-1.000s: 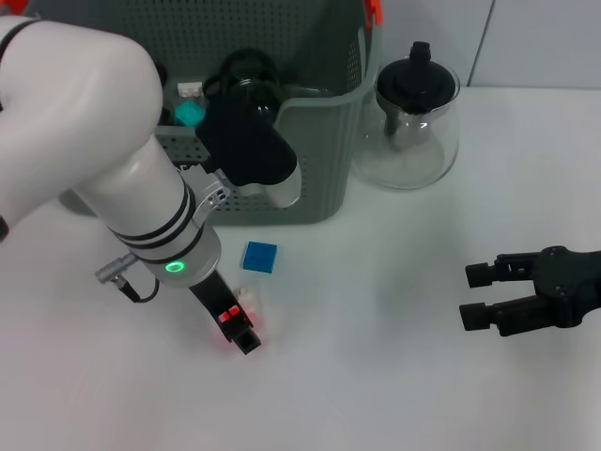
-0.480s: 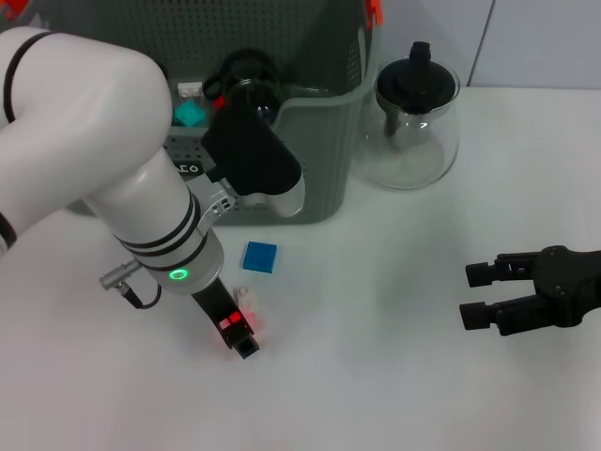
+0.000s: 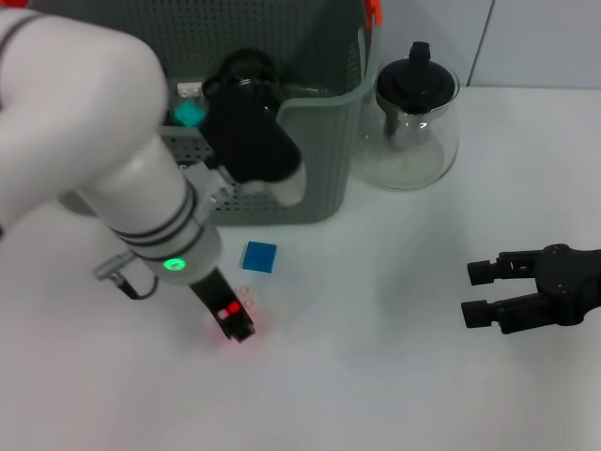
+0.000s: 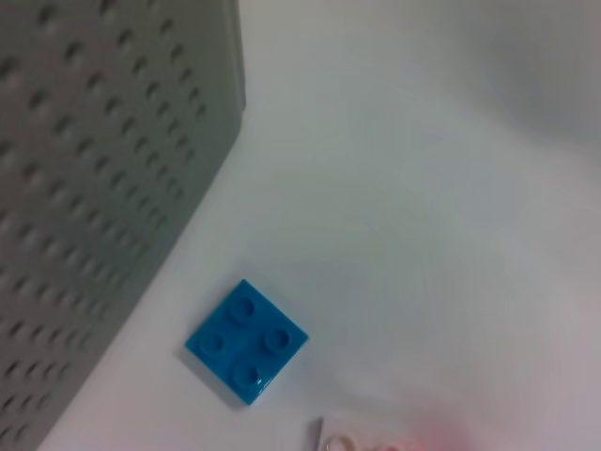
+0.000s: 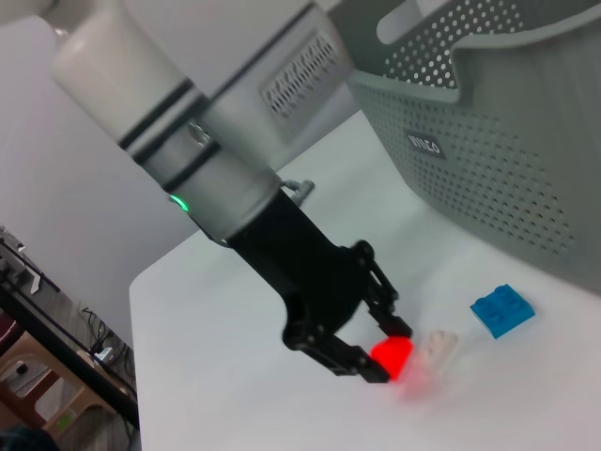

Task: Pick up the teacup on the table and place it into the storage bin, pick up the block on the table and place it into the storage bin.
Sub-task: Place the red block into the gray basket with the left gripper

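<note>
The left claw (image 3: 237, 324) hangs low over the white table (image 3: 376, 376), its black fingers pointing down at the surface with a red light glowing at the tip. In the right wrist view the left claw (image 5: 380, 352) has its fingers spread apart, with nothing between them. Just beside that claw, on its side toward the bin, lies a small pale, see-through block (image 3: 248, 299), flat on the table; its outline is too faint to tell which way its long axis runs. In the right wrist view the same pale block (image 5: 438, 348) sits touching or nearly touching the red glow at the fingertip.

A little farther from the left claw, between it and the storage bin (image 3: 319, 141), lies the blue block (image 3: 260, 256), a square four-stud brick lying flat with studs up. It has no long axis; seen from the left wrist the blue block (image 4: 247, 341) is turned so one side roughly faces the perforated wall of the storage bin (image 4: 94, 188), close to that wall but apart from it.

Beyond the bin's far corner stands a glass teapot (image 3: 417, 127) with a black lid.

The right claw (image 3: 479, 293) is held high over the table well away from the blocks, its two black fingers parted and empty.
</note>
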